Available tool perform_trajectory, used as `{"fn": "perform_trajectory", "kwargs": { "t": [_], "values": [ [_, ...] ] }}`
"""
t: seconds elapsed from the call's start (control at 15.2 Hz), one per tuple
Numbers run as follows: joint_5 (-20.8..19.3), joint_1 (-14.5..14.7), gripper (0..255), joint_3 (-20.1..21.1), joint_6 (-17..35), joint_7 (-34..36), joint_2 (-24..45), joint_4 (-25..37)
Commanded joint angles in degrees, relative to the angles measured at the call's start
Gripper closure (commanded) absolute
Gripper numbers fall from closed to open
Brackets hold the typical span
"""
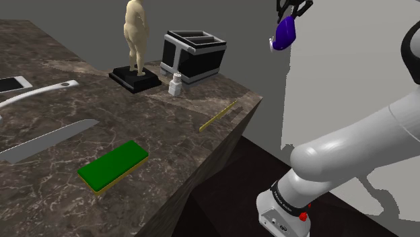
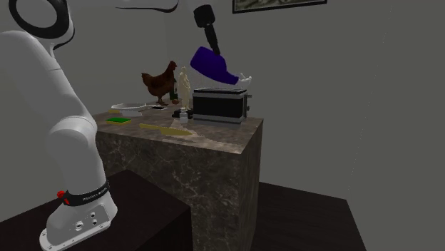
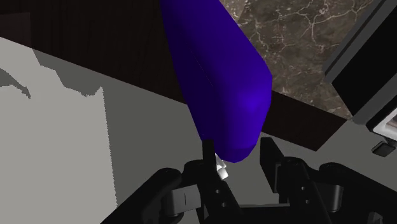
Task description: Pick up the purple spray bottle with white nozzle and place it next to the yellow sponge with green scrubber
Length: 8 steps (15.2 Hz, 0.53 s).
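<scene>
The purple spray bottle hangs tilted in the air, high above the floor just beyond the counter's corner in the shoulder view. My gripper is shut on its upper end, away from the white nozzle. In the second exterior view the bottle hovers above the toaster, nozzle pointing to that view's right, under the gripper. In the wrist view the bottle runs away from the gripper, clasped between its fingers. The sponge, green on top with a yellow edge, lies flat on the marble counter near its front edge.
A black toaster, a tan figurine on a black base and a small white bottle stand at the counter's back. A knife, a yellow stick and a phone lie flat. A brown hen stands farther off.
</scene>
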Motion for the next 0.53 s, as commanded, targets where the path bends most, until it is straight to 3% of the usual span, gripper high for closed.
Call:
{"fn": "perform_trajectory", "kwargs": {
  "t": [0.0, 0.2, 0.46],
  "values": [
    [-0.07, -0.02, 255, 0.12, -1.77, -0.33, 1.12, 2.91],
    [-0.19, -0.04, 255, 0.27, -4.09, -0.77, 2.47, 6.60],
    [-0.17, 1.80, 255, 3.48, -3.14, 4.61, -1.58, 0.31]
  ]
}}
